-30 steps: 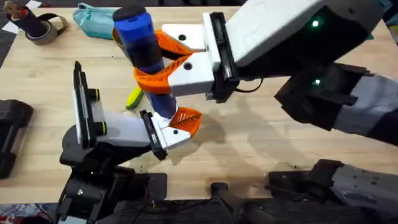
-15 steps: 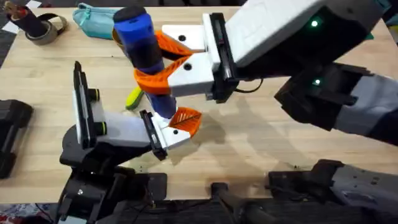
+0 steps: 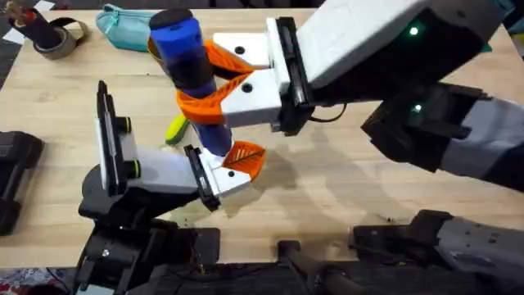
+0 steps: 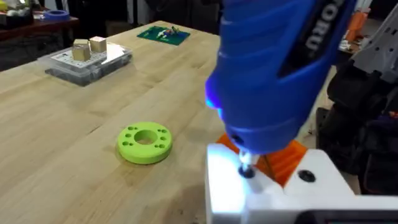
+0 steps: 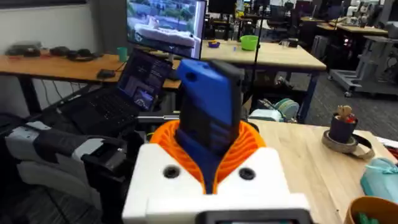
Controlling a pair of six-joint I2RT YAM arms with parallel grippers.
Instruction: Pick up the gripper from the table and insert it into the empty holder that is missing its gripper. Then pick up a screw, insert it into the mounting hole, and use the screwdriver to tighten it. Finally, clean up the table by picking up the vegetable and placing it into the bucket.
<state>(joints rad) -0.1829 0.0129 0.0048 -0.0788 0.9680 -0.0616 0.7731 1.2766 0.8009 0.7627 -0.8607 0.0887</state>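
Screwdriver (image 3: pixel 187 61) work is under way: the right gripper (image 3: pixel 214 88) clenches the blue tool upright, its tip pressed on the screw in the white finger of the left gripper (image 3: pixel 237 160), whose grip cannot be judged. Tightening looks in progress, so cleanup remains: the vegetable (image 3: pixel 176 129) lies on the table (image 3: pixel 327 188) just behind the left gripper. The left wrist view reveals the metal tip (image 4: pixel 247 169) seated and a green disc (image 4: pixel 144 142) nearby, hidden overhead.
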